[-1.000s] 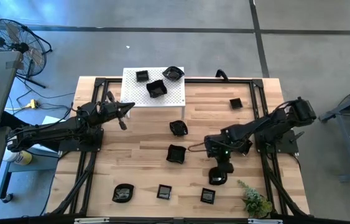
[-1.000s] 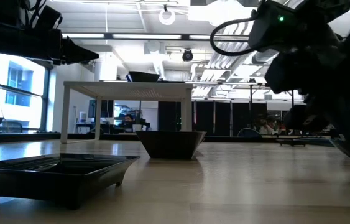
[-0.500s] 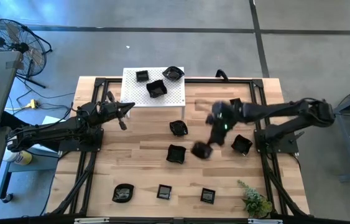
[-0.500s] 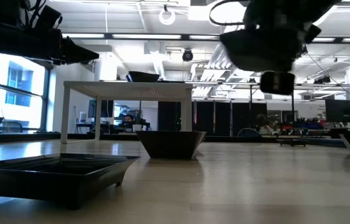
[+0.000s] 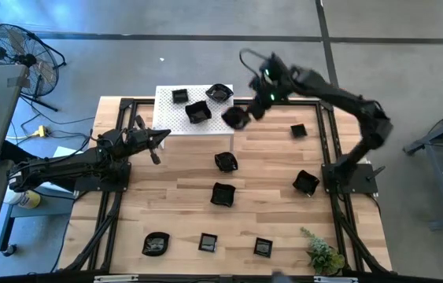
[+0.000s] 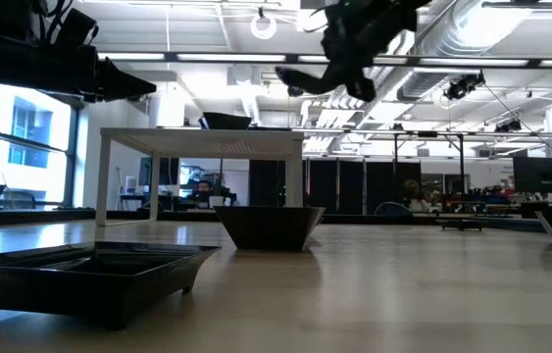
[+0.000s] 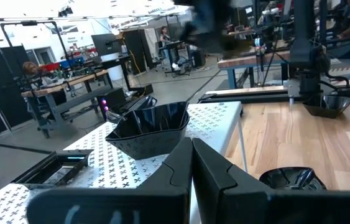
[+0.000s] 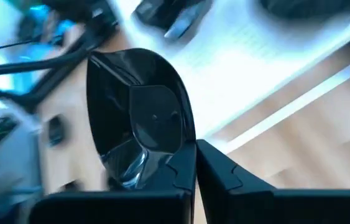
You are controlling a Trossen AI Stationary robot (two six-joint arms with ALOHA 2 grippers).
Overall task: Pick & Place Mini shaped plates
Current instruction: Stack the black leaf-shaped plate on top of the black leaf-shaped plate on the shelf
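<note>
The right gripper (image 5: 246, 115) is raised above the table (image 5: 174, 196), just off the right edge of the white platform (image 5: 221, 126) at the far side. Its fingers (image 8: 187, 168) are pinched tight on the rim of a small black dish (image 5: 235, 118), which hangs in the air, tilted, beside the platform's right edge. From the table-level camera the arm and dish show as a dark shape high over the platform.

The left gripper (image 5: 160, 135) waits near the platform's near-left corner, its fingers (image 7: 181, 168) pressed together with nothing between them.

Three more dishes sit on the platform: a small square one (image 5: 179, 96) at the far left, a larger angular bowl (image 5: 197, 112) in the middle, and a rounded one (image 5: 219, 93) at the far right.

On the wooden table, a scalloped dish (image 5: 226, 162) lies just near of the platform, with a square one (image 5: 222, 194) nearer still. On the right are a small square dish (image 5: 298, 130) and an angular one (image 5: 306, 183). Along the near edge lie a rounded dish (image 5: 156, 244), a square dish (image 5: 208, 243) and another square dish (image 5: 263, 248). A small green plant (image 5: 323, 253) stands at the near-right corner.
</note>
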